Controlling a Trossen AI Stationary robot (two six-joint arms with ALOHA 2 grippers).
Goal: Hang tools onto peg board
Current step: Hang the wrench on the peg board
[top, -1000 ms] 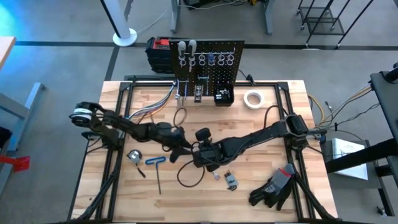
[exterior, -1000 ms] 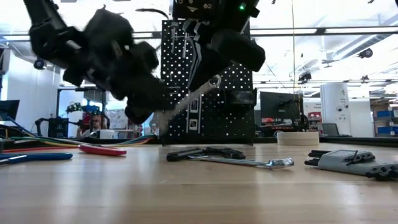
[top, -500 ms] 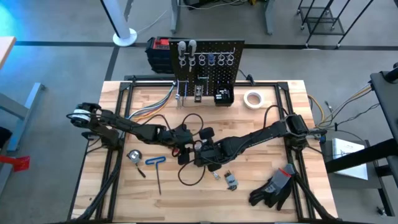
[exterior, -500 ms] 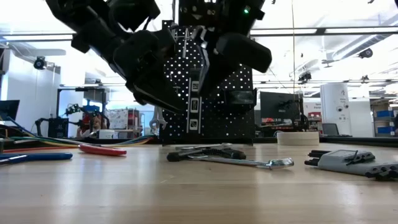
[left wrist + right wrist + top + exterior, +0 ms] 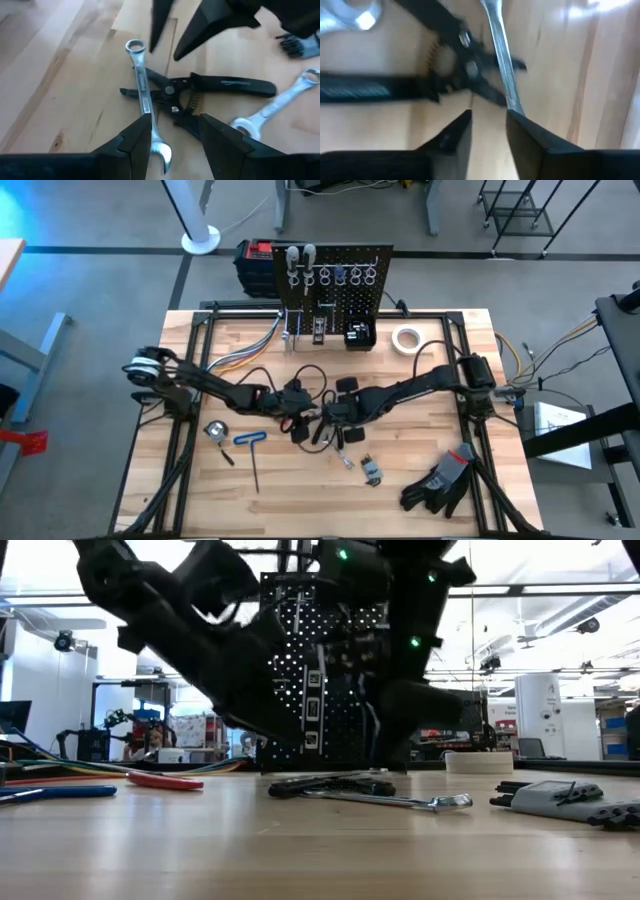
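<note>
At mid-bench we are hovering both part-open, empty hands, left hand [image 5: 170, 145] and right hand [image 5: 489, 127], over the wrench [image 5: 144, 100] crossing the pliers [image 5: 210, 90], risking collision.

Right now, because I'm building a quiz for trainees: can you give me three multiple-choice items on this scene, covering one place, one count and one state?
1. Where is the white tape roll?
A) on the wooden table, right of the black perforated peg board
B) inside a bin
C) on top of gloves

2. How many silver wrenches does the left wrist view show?
A) one
B) two
C) four

3. The ring-ended silver wrench is:
A) hanging from a hook
B) lifted clear of the table
C) lying across the black pliers

Answers: 1 A, the high view shows it there. 2 B, one crosses the pliers and one lies beside them. 3 C, it lies flat over them.
</note>
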